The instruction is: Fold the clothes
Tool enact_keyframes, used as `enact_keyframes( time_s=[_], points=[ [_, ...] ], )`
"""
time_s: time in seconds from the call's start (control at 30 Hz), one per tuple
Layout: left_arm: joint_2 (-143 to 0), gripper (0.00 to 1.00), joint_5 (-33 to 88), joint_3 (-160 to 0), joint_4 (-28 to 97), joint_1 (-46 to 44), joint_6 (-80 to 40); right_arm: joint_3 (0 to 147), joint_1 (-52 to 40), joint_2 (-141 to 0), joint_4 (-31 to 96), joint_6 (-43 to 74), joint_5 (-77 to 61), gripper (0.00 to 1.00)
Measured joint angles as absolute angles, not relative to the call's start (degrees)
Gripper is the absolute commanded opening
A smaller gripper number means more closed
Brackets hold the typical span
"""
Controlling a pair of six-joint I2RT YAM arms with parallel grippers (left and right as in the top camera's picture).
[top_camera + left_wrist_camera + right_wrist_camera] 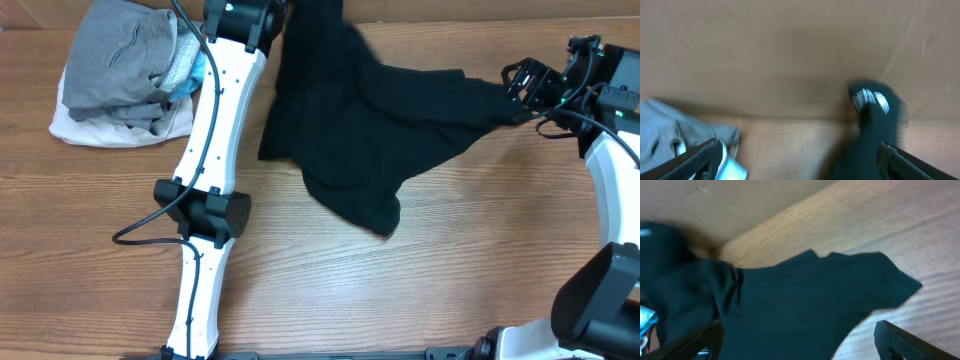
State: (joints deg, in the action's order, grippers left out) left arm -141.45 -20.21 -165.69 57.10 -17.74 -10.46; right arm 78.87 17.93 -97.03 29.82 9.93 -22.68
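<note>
Wooden table (400, 290) | left pincer (799, 145) wide | right pincer (797, 325) wide over black garment (370, 130)

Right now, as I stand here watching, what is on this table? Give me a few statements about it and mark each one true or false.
1. The black garment lies neatly folded on the table. False: it lies crumpled and spread out.
2. A pile of grey, white and light-blue clothes sits beside the left arm. True.
3. The left gripper and right gripper are both clamped shut. False: both have their fingers wide apart.
4. The black garment carries white printing. True.
</note>
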Motion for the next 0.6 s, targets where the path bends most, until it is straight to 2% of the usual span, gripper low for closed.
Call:
enact_keyframes(
  time_s=[0.3, 0.43, 0.6],
  points=[
    [-137.56, 1.0, -10.55, -165.86, 87.09, -20.38, -10.37, 82.54, 22.22, -92.33, 51.35, 11.18, -22.48, 1.0],
    [-136.33, 1.0, -7.44, -166.12, 95.46, -21.8, -9.74, 83.24, 23.81, -87.74, 56.36, 10.46, -22.48, 1.0],
    [-136.27, 1.0, -2.37, -165.69, 96.64, -24.62, -6.85, 83.79, 24.77, -86.08, 60.2, 9.54, -21.26, 1.0]
  ],
)
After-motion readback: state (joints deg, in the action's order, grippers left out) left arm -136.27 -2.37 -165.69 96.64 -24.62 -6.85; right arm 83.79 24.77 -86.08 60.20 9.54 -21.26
